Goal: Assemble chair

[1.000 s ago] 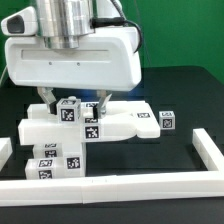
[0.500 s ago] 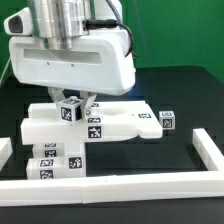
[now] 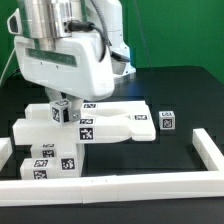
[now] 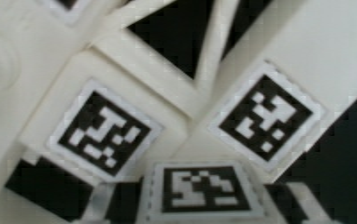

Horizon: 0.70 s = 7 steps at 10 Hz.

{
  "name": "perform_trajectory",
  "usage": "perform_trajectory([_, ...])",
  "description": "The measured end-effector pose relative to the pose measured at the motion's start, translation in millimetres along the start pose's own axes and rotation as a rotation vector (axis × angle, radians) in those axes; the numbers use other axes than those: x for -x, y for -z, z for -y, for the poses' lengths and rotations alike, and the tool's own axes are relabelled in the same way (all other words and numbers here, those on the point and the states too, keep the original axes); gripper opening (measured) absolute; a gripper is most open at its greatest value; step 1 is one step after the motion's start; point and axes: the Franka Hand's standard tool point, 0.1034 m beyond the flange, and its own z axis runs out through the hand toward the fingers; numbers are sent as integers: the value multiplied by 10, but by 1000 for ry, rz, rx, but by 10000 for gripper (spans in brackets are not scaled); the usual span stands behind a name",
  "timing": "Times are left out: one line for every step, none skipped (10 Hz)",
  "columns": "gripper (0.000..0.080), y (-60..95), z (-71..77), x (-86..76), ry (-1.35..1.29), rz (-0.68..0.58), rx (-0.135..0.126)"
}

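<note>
My gripper hangs under the large white robot hand, over the left end of a flat slotted white chair frame. It is shut on a small white tagged cube, held just above that frame. In the wrist view the cube's tag sits between my two fingers, with two tagged faces of the chair parts behind it. A second small cube stands alone at the exterior view's right. A notched tagged block lies in front at the left.
A long plain white border rail runs along the front and turns up the exterior view's right side. The black table shows behind and to the right of the parts.
My hand has moved toward the exterior view's left with the small cube in it. The flat frame under it has shifted a little left too. The lone cube has not moved.
</note>
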Motion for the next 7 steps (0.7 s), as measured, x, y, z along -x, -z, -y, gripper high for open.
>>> perform_trajectory([265,0,0,-4,-71,4,-6])
perform_trajectory([265,-2,9,7,-137,4,-6])
perform_trajectory([396,-3,9,10,-181,5,-6])
perform_trajectory([543,-4,8,10,-181,5,-6])
perform_trajectory([543,-4,6,9,-160,4,-5])
perform_trajectory([631,-4,4,7,-119,4,-5])
perform_trajectory([631,5,-11,-9,37,4,-4])
